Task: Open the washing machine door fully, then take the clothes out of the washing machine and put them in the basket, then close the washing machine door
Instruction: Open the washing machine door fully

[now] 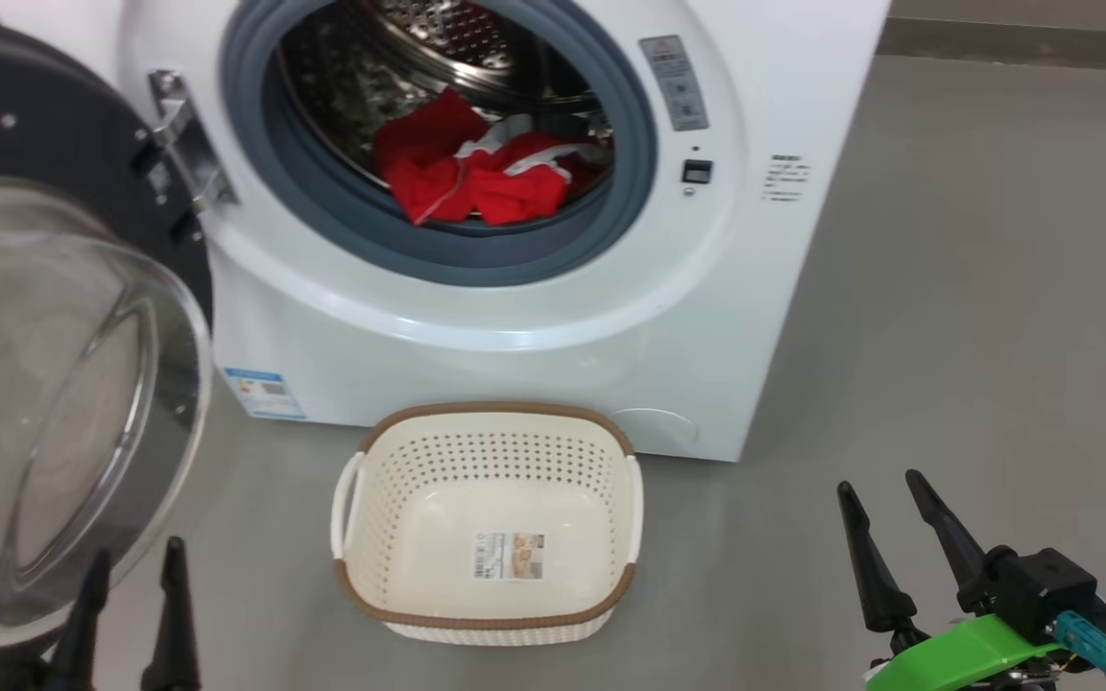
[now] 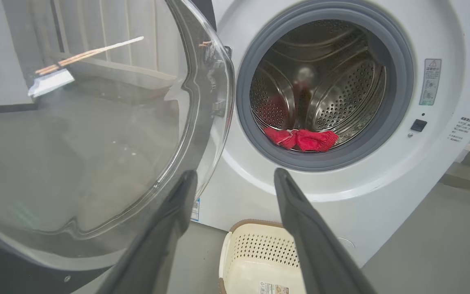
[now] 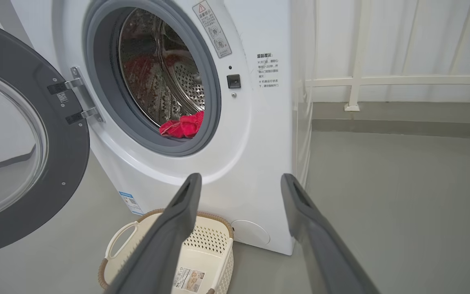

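The door [image 1: 44, 365] stands wide open at nine o'clock of the washing machine [image 1: 534, 326]. Red clothes [image 1: 481, 173] lie at six o'clock in the drum [image 1: 438, 58]. The basket [image 1: 495, 410] sits on the floor [image 1: 947, 336] at the washer's six o'clock. The left gripper [image 1: 135, 552], at seven o'clock beside the door glass, is spread and empty. The right gripper [image 1: 879, 485], at five o'clock, is spread wide and empty.

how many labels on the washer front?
3: grey warning label right of the grey seal, small printed text block near the right edge, blue-edged sticker at lower left. The open door may hide more.
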Tool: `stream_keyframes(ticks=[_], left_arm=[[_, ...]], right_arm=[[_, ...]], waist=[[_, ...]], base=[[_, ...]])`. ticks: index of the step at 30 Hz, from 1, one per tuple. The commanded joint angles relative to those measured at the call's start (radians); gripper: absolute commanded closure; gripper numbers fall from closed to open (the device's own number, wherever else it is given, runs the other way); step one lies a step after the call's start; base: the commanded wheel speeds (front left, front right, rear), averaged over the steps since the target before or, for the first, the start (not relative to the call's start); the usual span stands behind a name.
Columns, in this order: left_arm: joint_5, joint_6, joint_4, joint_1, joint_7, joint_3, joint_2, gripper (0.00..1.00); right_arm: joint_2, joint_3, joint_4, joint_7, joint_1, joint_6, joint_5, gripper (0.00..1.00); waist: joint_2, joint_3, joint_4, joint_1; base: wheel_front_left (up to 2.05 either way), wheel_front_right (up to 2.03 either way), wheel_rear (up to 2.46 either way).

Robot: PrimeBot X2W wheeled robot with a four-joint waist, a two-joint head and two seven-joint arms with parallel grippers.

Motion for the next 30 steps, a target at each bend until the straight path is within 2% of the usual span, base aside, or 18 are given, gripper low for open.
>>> stream_keyframes(ticks=[1,7,16,30], left_arm=[[-0.020,0.001,-0.047,-0.004,-0.005,0.001,0.032,0.00],[-0.059,0.001,-0.078,0.014,-0.005,-0.085,0.042,0.00],[-0.092,0.001,-0.093,0.029,-0.005,-0.153,0.047,0.00],[-0.109,0.001,-0.103,0.028,-0.005,-0.170,0.047,0.00]], right_arm=[[-0.001,0.010,-0.030,-0.009,-0.009,0.008,-0.005,0.00],[0.000,-0.019,-0.041,-0.009,0.008,0.008,-0.006,0.00],[0.001,-0.048,-0.056,-0.009,0.026,0.008,-0.008,0.00],[0.001,-0.069,-0.067,-0.009,0.034,0.008,-0.005,0.00]], waist=[[-0.0001,0.002,-0.058,-0.0001],[-0.0001,0.006,-0.125,-0.0001],[-0.0001,0.014,-0.210,-0.0001],[-0.0001,0.016,-0.241,-0.0001]], base=[[0.00,0.00,0.00],[0.00,0.00,0.00],[0.00,0.00,0.00],[0.00,0.00,0.00]])
